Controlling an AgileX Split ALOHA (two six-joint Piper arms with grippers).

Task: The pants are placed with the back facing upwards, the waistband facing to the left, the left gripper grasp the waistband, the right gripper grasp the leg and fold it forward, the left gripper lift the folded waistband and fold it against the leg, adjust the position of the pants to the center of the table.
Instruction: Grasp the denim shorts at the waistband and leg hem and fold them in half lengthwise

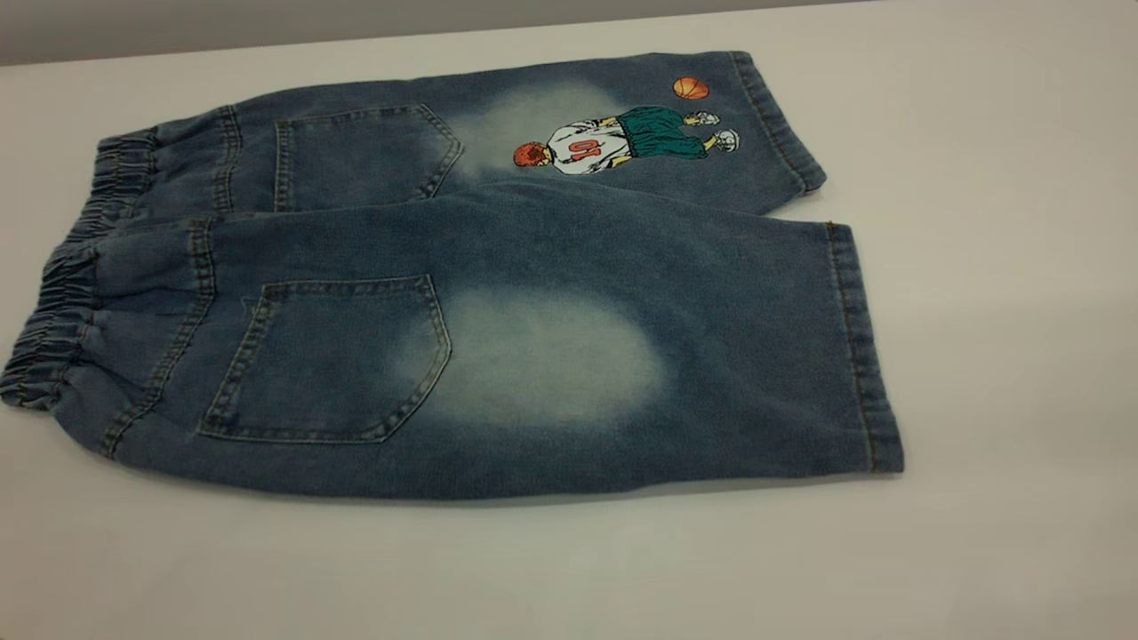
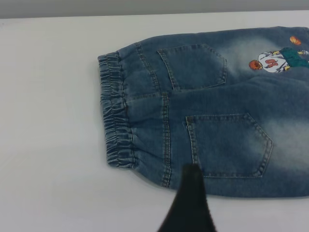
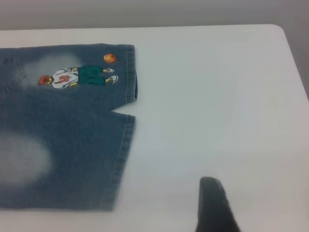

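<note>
pants flat, frame centre; soft limp denim, likely drapes. Grab ruffled waistband far left, leg hem. Gripper states: can't tell.

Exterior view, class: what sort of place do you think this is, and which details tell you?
Probably a lab or test bench, not a home. The table is bare and off-white, one pair of denim pants lies flat on it, and a black pincer tip juts into each wrist view.

Grey wall behind.
</note>
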